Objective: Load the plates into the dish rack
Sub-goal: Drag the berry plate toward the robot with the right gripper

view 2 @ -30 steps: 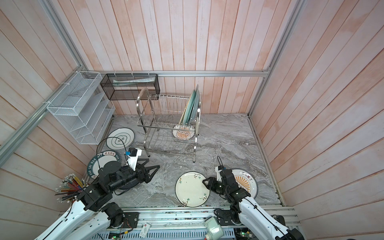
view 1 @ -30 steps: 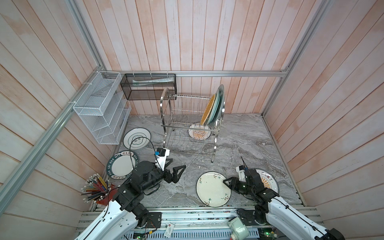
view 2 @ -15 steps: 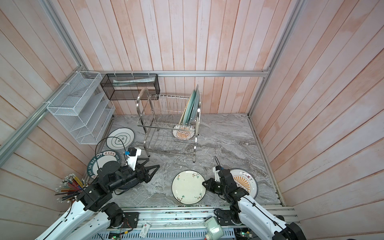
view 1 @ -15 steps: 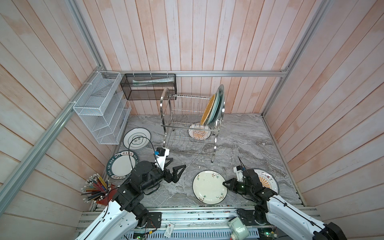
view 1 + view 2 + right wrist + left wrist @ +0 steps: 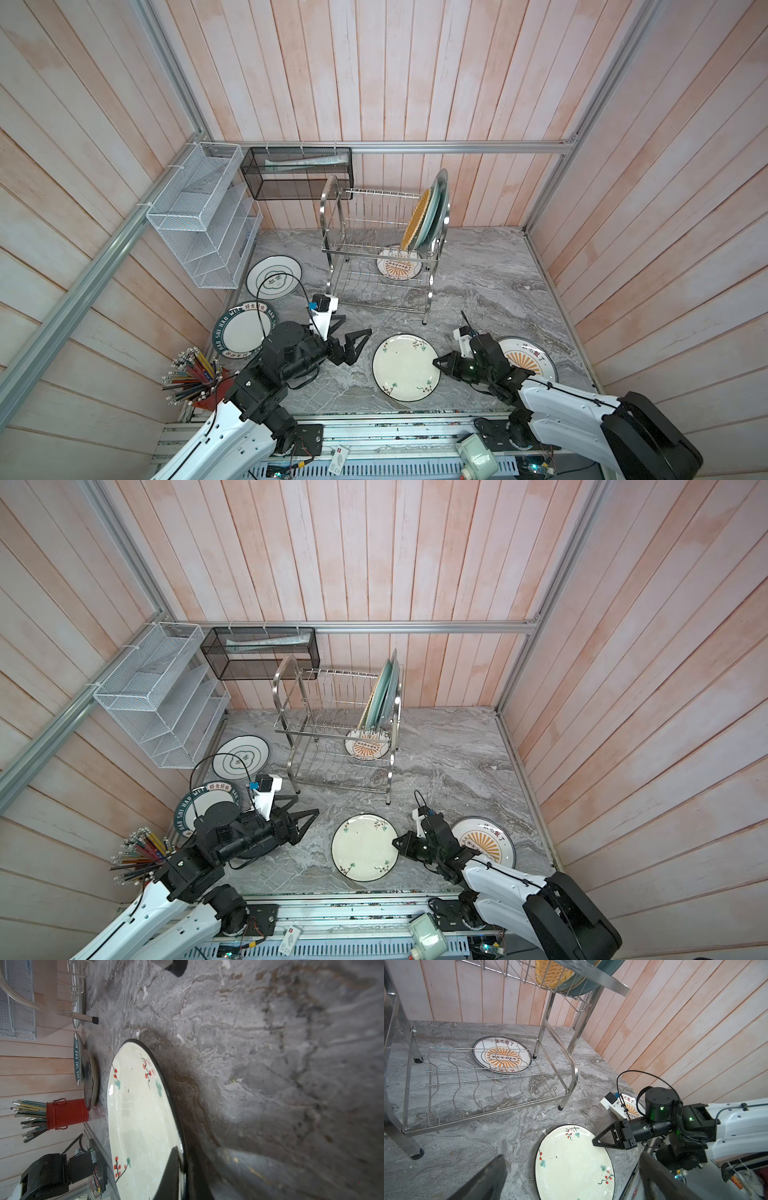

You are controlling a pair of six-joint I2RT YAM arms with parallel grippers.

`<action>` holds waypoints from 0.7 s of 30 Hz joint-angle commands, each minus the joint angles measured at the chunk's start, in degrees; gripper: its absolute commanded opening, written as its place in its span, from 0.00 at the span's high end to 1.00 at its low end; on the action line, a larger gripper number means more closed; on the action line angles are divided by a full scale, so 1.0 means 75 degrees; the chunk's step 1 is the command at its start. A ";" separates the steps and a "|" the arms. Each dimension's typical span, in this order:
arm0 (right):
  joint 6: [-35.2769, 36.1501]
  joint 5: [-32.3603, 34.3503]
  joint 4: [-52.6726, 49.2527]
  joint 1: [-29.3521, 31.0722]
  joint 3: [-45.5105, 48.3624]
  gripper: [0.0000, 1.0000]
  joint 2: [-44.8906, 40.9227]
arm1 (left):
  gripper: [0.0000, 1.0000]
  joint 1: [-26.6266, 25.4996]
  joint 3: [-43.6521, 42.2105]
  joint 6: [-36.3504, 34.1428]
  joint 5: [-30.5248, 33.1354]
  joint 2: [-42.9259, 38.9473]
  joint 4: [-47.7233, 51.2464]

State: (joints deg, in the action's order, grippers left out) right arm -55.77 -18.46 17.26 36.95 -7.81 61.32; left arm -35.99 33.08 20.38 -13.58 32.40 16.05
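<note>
A cream floral plate (image 5: 405, 368) (image 5: 363, 848) lies near the table's front edge. My right gripper (image 5: 436, 362) (image 5: 182, 1159) is shut on its right rim, one finger (image 5: 172, 1167) on top. My left gripper (image 5: 357, 325) (image 5: 571, 1155) stands open just left of that plate (image 5: 571, 1167), holding nothing. The dish rack (image 5: 374, 245) carries a yellow woven plate (image 5: 415, 220), a pale green plate (image 5: 432, 212) and a grey-blue plate (image 5: 442, 199) upright at the right end of its upper tier. An orange-sunburst plate (image 5: 398, 266) lies flat under the rack.
Another sunburst plate (image 5: 528, 361) lies under my right arm. A green-ringed plate (image 5: 274, 278) and a lettered plate (image 5: 243, 328) lie at the left. A red pencil cup (image 5: 199, 382), a white mesh organiser (image 5: 199, 224) and a black mesh basket (image 5: 297, 172) line the left wall and the back wall.
My right gripper has closed on the floral plate's rim and moved left, and the plate has shifted left with it. The left arm has stayed still.
</note>
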 commanded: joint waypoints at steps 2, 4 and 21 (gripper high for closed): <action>-0.0130 0.0658 0.0182 0.0216 -0.0229 1.00 0.0318 | 0.00 0.0050 0.0016 -0.0070 0.0028 -0.0104 -0.0031; -0.0023 0.0652 0.0119 0.0253 -0.0224 0.99 0.0441 | 0.00 0.0057 -0.0002 -0.0076 0.0035 -0.0138 -0.0041; 0.0640 0.0614 -0.0260 0.0538 -0.0654 0.75 0.1687 | 0.00 0.0053 -0.0011 -0.0070 0.0086 -0.0183 -0.0031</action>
State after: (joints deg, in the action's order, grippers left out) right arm -52.31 -16.34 20.03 40.25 -12.97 71.72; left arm -35.90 33.08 20.38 -13.39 31.64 16.05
